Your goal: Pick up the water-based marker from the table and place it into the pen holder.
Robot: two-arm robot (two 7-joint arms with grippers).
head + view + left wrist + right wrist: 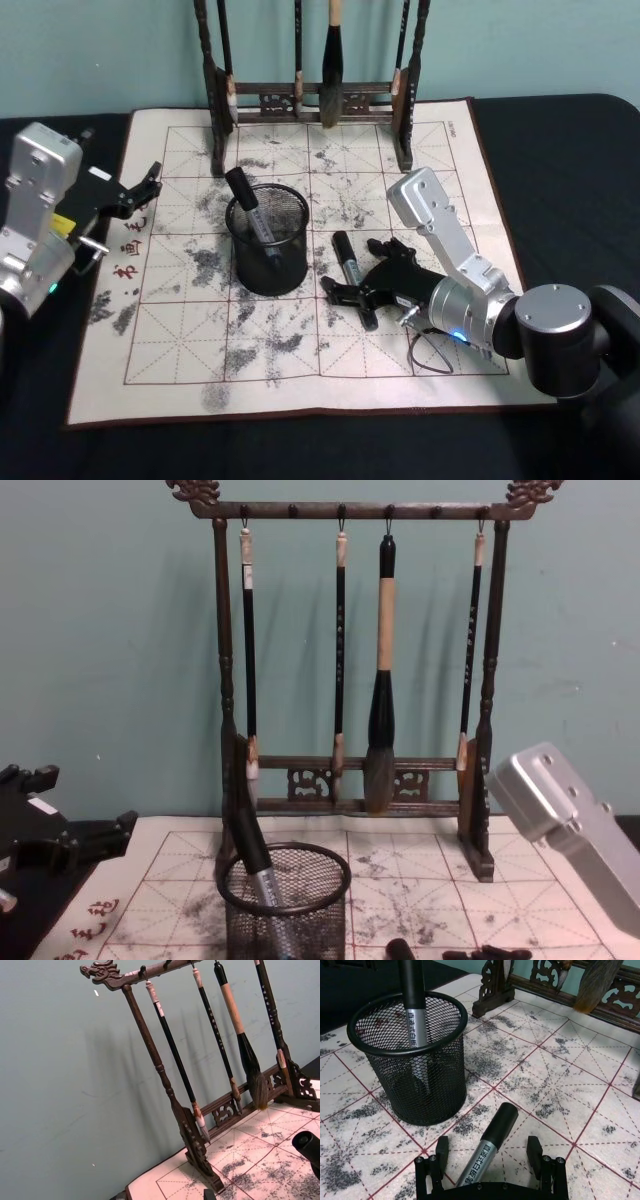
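In the head view the left pincer point(148, 186) sits open at the left edge of the mat point(300, 385). The right pincer point(362, 272) is wide open around the marker point(347, 256), which lies just beside the pen holder point(270, 278). In the right wrist view the marker's grey label has Chinese writing, and both fingers point(441, 1149) stand apart from it.
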